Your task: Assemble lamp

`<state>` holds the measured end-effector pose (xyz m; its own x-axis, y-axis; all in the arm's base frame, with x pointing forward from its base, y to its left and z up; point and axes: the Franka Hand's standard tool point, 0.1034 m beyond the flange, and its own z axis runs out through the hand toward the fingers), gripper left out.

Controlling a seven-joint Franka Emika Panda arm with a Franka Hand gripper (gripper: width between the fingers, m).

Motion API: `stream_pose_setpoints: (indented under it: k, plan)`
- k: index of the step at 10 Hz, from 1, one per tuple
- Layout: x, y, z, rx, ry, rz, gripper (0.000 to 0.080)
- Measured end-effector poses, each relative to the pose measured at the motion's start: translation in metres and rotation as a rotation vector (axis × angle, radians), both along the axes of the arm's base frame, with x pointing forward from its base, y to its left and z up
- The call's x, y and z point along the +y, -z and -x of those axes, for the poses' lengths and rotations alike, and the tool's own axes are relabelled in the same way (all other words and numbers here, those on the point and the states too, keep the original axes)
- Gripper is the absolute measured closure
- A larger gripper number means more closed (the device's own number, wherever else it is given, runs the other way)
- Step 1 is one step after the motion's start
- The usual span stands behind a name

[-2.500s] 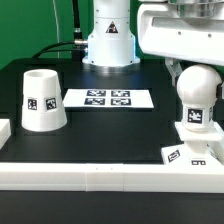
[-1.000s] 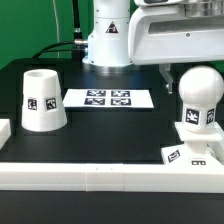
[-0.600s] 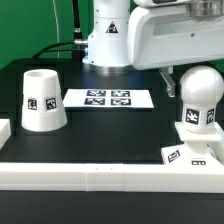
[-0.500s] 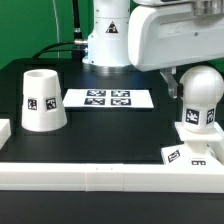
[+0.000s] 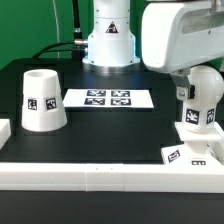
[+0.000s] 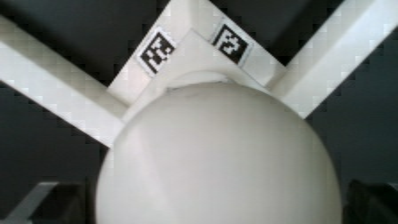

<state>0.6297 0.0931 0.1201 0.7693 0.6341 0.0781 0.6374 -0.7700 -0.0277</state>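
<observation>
**Bulb may tip under an off-centre grip**

We judge the main risk to be a skewed squeeze or push. That could tilt the bulb (image 5: 203, 103) off the base (image 5: 196, 152), or drag both across the table. The bulb stands upright on the base at the exterior frame's lower right. The shade (image 5: 43, 100) sits well apart at the left. The gripper (image 5: 197, 80) hangs right over the bulb's head, which fills the wrist view. Its jaws are spread.

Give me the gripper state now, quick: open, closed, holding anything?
Gripper: open, but whether it is holding anything cannot be told. It hangs right over the bulb, and its fingers show on either side.
</observation>
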Motion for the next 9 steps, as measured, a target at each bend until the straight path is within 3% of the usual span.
stream_pose_setpoints:
  k: [3, 5, 9]
  plan:
    - [-0.0026, 0.0005, -0.0002, -0.013, -0.185, 0.015, 0.0101]
    - [-0.0049, 0.0007, -0.0022, -0.037, -0.449, 0.071, 0.0101]
    - [-0.0027, 0.0020, -0.0017, -0.041, -0.814, 0.129, 0.0101]
